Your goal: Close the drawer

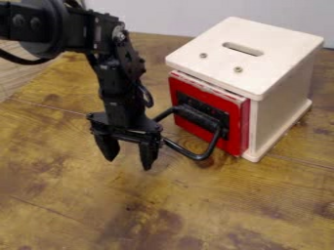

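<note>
The red drawer (186, 107) sits in the front of a cream box (248, 73) with a slotted top. Its red front lies nearly flush with the box face. A black bracket (213, 122) and a large black rounded loop handle (196, 146) stick out from it toward the front left. My gripper (127, 153) hangs from the black arm just left of the handle, fingers pointing down at the table. Its jaws stand apart with nothing between them. The pale wooden inside of the drawer is hidden.
The worn wooden table (78, 210) spreads out in front and to the left. The black arm (92, 49) reaches in from the upper left. The box stands at the right, near the table's far edge.
</note>
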`<state>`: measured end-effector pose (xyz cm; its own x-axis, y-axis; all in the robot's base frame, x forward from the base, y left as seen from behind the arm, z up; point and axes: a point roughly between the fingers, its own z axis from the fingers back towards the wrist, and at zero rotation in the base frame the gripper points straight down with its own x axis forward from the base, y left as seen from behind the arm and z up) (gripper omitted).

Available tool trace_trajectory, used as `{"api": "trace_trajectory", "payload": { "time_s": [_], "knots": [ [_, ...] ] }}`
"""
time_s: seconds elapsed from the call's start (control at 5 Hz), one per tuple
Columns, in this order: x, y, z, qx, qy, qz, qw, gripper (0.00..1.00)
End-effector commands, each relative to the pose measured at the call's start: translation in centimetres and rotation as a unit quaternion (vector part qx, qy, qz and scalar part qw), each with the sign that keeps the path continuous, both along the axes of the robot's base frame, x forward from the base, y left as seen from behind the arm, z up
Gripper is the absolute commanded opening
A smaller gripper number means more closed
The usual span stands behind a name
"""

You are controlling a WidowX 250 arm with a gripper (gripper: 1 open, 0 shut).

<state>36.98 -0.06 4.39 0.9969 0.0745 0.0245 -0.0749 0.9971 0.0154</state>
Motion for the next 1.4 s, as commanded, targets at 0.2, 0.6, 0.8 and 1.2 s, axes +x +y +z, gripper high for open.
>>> {"api": "trace_trajectory", "payload": {
  "time_s": [0.2, 0.6, 0.8, 1.2],
  "knots": [
    [0.70, 1.19, 4.29, 0.006, -0.065, 0.013, 0.9978, 1.00],
    [0.55, 1.36, 4.48, 0.008, -0.069, 0.014, 0.9975, 1.00],
    [0.65, 1.39, 4.58, 0.008, -0.072, 0.013, 0.9973, 1.00],
    [0.73, 1.48, 4.79, 0.010, -0.077, 0.013, 0.9969, 1.00]
  ]
}}
